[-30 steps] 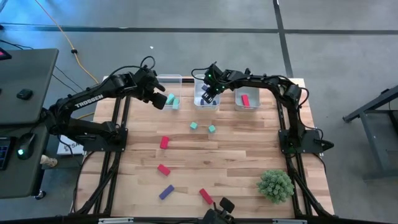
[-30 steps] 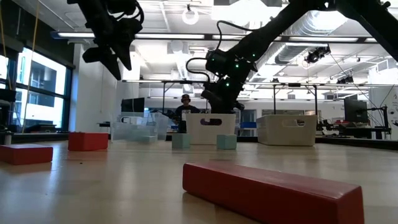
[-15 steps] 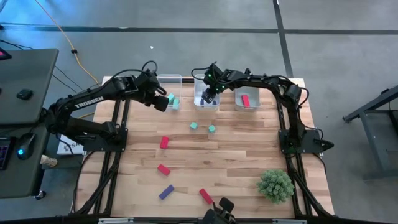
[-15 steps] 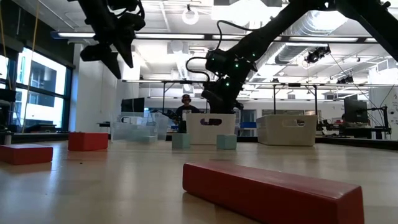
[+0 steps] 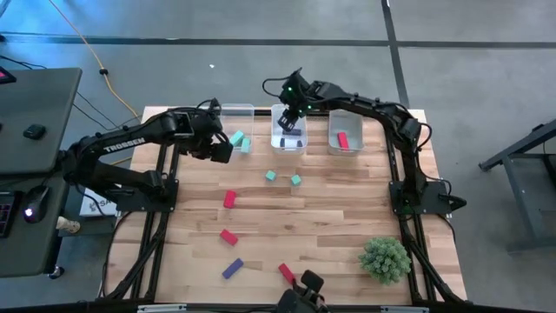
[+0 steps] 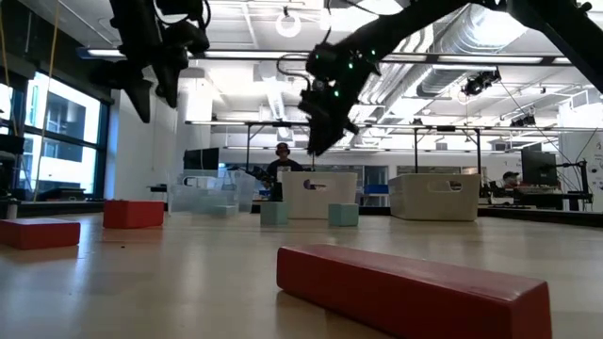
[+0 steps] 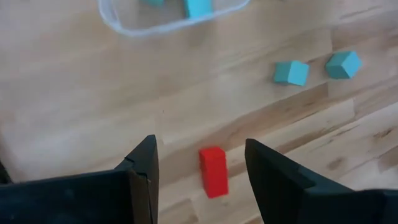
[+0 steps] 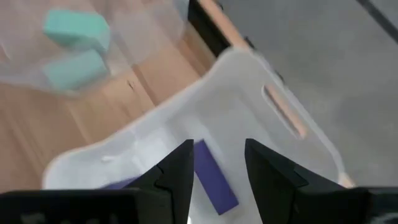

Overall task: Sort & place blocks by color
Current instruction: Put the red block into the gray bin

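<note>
Sorting is partly done: both hands (image 7: pixel 199 165) (image 8: pixel 217 165) gape empty, six blocks (image 5: pixel 229 199) remaining on the desk (image 5: pixel 347 217).

The right gripper (image 5: pixel 291 102) is lifting up and away from the middle bin (image 5: pixel 289 139), now hanging above its far edge with its fingers apart and empty, while a purple block (image 8: pixel 214 178) is lying inside the bin below it. The left gripper (image 5: pixel 221 149) is pulling back from the left bin (image 5: pixel 236 111) toward the near side of the table, fingers spread, and is now looking down on a red block (image 7: pixel 213 172).
</note>
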Motion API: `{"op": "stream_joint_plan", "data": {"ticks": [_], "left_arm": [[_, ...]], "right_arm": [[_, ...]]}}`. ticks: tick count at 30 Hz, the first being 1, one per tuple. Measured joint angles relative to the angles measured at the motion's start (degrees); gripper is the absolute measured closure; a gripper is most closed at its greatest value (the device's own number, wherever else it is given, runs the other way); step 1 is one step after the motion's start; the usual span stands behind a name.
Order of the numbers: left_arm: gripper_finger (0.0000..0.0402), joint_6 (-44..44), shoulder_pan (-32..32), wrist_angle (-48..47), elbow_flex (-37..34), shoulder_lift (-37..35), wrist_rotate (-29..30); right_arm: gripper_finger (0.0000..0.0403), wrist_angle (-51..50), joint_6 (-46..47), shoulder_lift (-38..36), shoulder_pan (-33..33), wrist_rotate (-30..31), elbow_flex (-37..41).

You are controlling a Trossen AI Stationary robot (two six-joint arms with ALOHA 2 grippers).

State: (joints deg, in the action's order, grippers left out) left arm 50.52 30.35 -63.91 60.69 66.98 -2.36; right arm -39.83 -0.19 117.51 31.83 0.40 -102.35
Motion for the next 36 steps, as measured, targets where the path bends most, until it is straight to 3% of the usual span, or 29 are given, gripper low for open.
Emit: {"op": "stream_joint_plan", "data": {"ticks": [5, 18, 27, 36], "left_arm": [[0.0241, 8.0, -3.3, 0.1, 0.0, 0.0, 0.0], [0.0241, 16.8, -13.7, 0.1, 0.0, 0.0, 2.8], [0.0241, 21.3, -20.0, -0.2, 0.0, 1.8, 5.1], [0.0241, 24.2, -24.9, -0.1, 0.0, 10.1, 6.0]], "right_arm": [[0.0269, -3.3, -0.2, 0.0, 0.0, 0.0, -6.7], [0.0269, -15.0, 2.5, -0.1, 0.0, 0.0, -21.7], [0.0269, -23.1, 4.7, -0.1, -0.1, 0.0, -24.9], [0.0269, -30.1, 4.6, -0.1, -1.3, 0.0, -24.9]]}}
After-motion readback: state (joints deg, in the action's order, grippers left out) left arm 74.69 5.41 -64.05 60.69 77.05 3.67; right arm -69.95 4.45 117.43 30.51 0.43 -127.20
